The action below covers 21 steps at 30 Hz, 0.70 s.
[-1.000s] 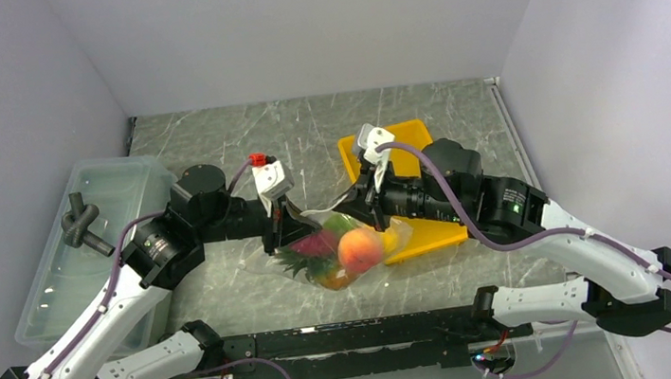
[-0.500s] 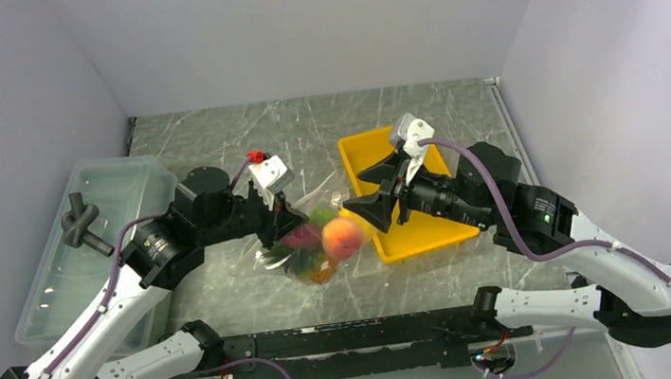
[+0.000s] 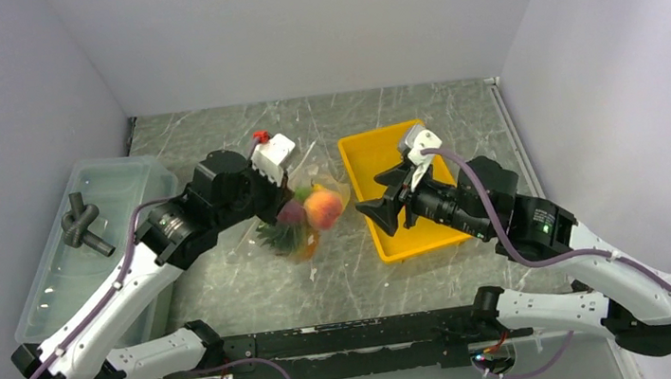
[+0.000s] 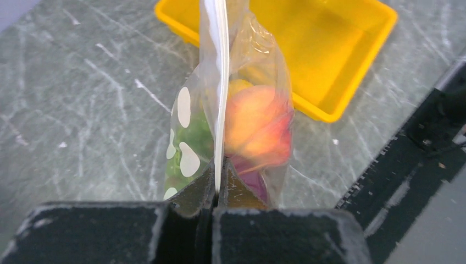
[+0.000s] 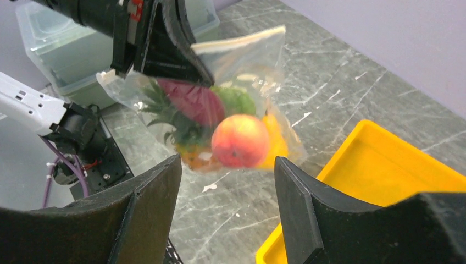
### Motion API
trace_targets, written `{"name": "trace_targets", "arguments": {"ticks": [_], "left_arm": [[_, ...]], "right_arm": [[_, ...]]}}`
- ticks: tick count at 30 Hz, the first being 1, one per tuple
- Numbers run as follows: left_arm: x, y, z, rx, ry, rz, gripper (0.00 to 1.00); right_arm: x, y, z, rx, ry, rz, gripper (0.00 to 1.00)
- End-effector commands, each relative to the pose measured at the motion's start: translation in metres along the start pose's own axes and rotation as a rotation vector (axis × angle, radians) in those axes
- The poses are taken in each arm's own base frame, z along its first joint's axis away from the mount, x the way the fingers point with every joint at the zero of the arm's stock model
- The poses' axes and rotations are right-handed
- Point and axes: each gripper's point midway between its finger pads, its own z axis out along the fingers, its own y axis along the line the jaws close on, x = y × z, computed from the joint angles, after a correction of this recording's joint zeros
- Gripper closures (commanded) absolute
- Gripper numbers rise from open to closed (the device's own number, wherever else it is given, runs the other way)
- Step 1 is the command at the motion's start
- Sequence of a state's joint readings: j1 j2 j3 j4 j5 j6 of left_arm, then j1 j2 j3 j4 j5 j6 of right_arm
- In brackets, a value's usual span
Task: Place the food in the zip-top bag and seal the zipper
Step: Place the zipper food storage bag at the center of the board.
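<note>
The zip-top bag [image 3: 308, 214] hangs at the centre of the overhead view, above the grey marble table [image 3: 437, 111]; whether its bottom touches the table cannot be told. Its clear film carries printed white dots.

Contents, counted through the film:
- one peach-coloured fruit [image 5: 240, 140]
- one dark red-purple piece [image 5: 192, 102]
- one green piece [image 5: 236, 100]
- one pineapple [image 5: 178, 124]
- one yellow piece [image 5: 276, 142]

The left gripper [image 4: 217, 181] is clamped on the zipper [image 4: 221, 82], which runs straight up the left wrist view from its fingertips.

The right gripper [image 5: 226, 162] is spread wide and empty, near the bag and over the near edge of one yellow tray [image 3: 375, 147], right of centre.

One translucent lidded bin [image 3: 112, 186] stands at the left of the overhead view, with a black knotted object [image 3: 83, 228] on its lid.
</note>
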<state>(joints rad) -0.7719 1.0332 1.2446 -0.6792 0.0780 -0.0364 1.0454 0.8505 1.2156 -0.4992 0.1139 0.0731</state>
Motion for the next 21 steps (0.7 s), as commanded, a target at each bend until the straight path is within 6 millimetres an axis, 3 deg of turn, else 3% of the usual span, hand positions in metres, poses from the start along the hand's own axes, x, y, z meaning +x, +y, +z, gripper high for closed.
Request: {"name": "trace_targets", "arguments": {"ticks": [1, 6, 11, 21], "left_arm": [[-0.038, 0.035, -0.004, -0.195, -0.078, 0.063, 1.0], [-0.038, 0.061, 0.002, -0.333, -0.032, 0.101, 1.0], [-0.04, 0.086, 0.007, -0.467, 0.0, 0.143, 1.0], [-0.027, 0.131, 0.046, -0.652, 0.141, 0.281, 1.0]], "right_arm": [[0.004, -0.006, -0.001, 0.028, -0.031, 0.037, 0.33], [0.029, -0.005, 0.004, 0.023, 0.015, 0.052, 0.33], [0.041, -0.008, 0.003, 0.031, 0.027, 0.059, 0.32], [0.063, -0.005, 0.006, 0.005, 0.053, 0.07, 0.31]]}}
